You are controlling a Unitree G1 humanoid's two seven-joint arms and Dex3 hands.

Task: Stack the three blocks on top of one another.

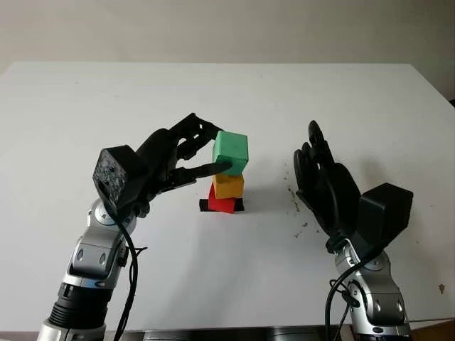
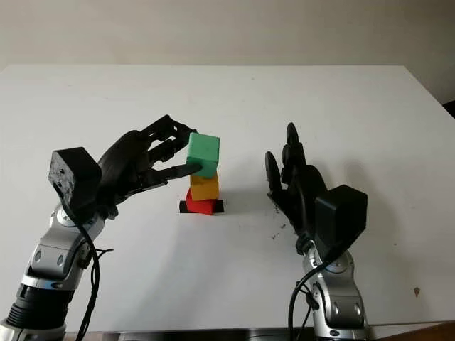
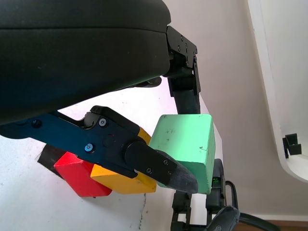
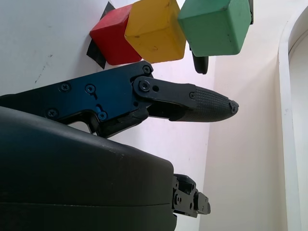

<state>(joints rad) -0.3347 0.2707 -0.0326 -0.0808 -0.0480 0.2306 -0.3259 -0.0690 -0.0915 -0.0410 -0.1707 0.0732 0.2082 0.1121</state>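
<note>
1. A white flat surface (image 1: 370, 106) carries a small stack of three blocks near its middle.
2. The red cube block (image 1: 221, 201) is at the bottom, sitting on a patch of black tape (image 1: 204, 205) stuck to the surface.
3. The yellow cube block (image 1: 228, 185) sits on the red one, turned a little so its edges do not line up with those below.
4. The green cube block (image 1: 230, 153) is on top of the yellow one, tilted and shifted slightly to one side.
5. The left robot hand (image 1: 186, 150) reaches in from the stack's left and pinches the green cube block: one black finger (image 3: 163, 167) presses its near face, and other fingers (image 3: 185, 86) touch its far side.
6. In the left wrist view the green block's lower edge meets the yellow block; whether it sits fully flat cannot be told.
7. The right robot hand (image 1: 321, 177) is open, held upright just to the right of the stack, palm toward it and apart from the blocks.
8. In the right wrist view one of its fingers (image 4: 202, 103) extends near the stack without touching it.
</note>
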